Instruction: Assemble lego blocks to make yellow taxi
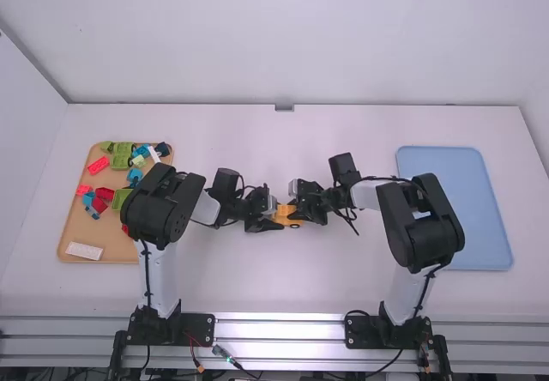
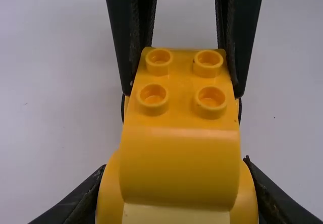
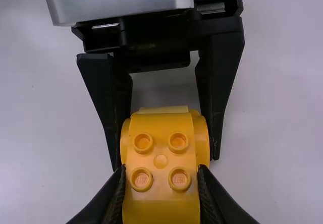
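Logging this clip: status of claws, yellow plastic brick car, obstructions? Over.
Left claw shut on yellow plastic brick car. Right claw shut on its studded opposite end. Each claw crowds the other. Over.

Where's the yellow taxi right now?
High view: the taxi is near mid-table, clamped between the left gripper and the right gripper. Tan tray lies off to its left, blue tray to its right.
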Action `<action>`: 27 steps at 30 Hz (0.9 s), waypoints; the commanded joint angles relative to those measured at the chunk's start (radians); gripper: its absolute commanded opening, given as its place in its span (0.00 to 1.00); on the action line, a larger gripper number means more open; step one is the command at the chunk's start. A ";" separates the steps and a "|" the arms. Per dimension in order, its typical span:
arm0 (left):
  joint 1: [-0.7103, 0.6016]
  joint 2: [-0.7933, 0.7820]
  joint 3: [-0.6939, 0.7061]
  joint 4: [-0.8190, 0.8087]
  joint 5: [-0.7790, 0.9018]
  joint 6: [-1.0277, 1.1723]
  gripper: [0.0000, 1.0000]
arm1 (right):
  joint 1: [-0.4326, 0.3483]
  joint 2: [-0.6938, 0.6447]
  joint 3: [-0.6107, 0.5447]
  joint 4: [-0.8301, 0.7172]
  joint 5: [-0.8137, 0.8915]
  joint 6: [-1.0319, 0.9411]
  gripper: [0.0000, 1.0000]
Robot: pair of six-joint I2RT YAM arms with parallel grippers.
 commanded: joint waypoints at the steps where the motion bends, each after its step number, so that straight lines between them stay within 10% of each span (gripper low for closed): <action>1: -0.021 0.012 -0.016 -0.016 -0.049 -0.022 0.26 | 0.075 0.091 -0.020 -0.003 0.295 0.051 0.00; 20: -0.027 0.012 -0.017 -0.016 -0.049 -0.022 0.22 | 0.092 0.091 -0.019 0.008 0.319 0.059 0.00; 27: -0.026 0.012 -0.018 -0.017 -0.049 -0.023 0.13 | 0.091 0.090 -0.001 -0.012 0.277 0.048 0.15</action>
